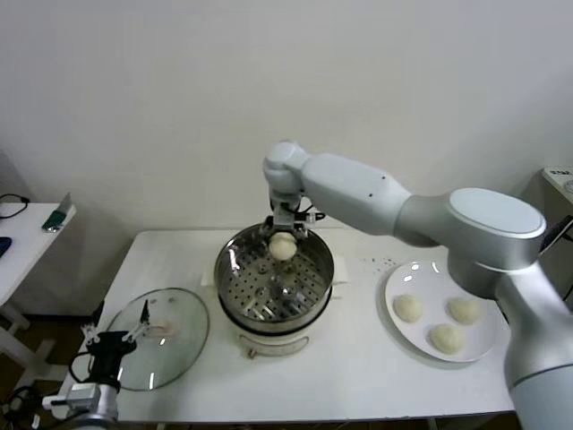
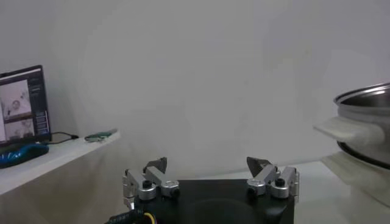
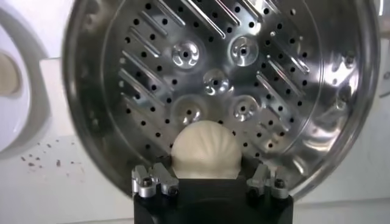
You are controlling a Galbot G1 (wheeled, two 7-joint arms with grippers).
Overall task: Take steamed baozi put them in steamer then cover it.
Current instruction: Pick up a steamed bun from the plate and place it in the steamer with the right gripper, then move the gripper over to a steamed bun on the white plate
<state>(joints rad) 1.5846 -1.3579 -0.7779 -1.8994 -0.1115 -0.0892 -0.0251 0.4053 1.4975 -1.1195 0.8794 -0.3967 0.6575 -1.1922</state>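
Note:
My right gripper (image 1: 283, 235) is shut on a steamed baozi (image 1: 282, 246) and holds it above the far part of the steamer (image 1: 315, 288), a shiny perforated basket on a white pot base. In the right wrist view the pleated baozi (image 3: 205, 150) sits between the jaws over the perforated floor (image 3: 213, 79), which holds nothing else. Three more baozi (image 1: 408, 308) (image 1: 464, 310) (image 1: 447, 338) lie on the white plate (image 1: 398, 281) at the right. My left gripper (image 1: 115, 342) is open and empty, parked at the front left by the glass lid (image 1: 175, 333).
The steamer's rim and handle (image 2: 356, 122) show at the edge of the left wrist view. A side table (image 1: 18, 235) with a laptop (image 2: 21, 103) stands at the far left. Small dark specks (image 1: 380, 262) lie on the table behind the plate.

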